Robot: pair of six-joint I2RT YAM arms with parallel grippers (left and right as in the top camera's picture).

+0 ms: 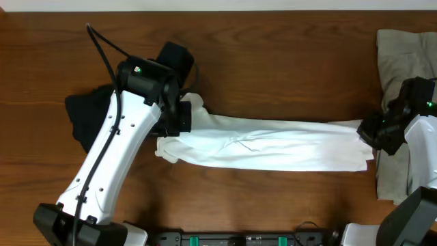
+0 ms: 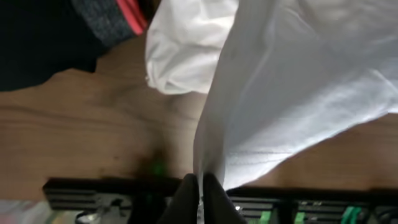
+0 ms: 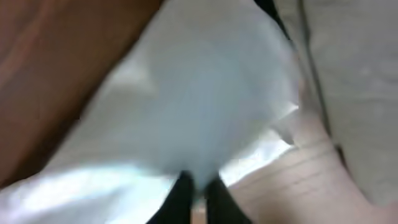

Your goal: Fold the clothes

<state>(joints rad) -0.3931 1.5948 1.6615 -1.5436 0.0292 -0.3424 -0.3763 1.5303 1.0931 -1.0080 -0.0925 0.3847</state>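
My left gripper [image 2: 200, 182] pinches one end of the T-shirt [image 1: 273, 145], a long band running across to my right gripper [image 3: 199, 186], narrow there though blur hides any grip; crosswise folds look undone, and the shorts [image 1: 85, 113] by my left and the khaki garment [image 1: 403, 55] under my right await their turn.

White T-shirt [image 3: 186, 106] — in left hand
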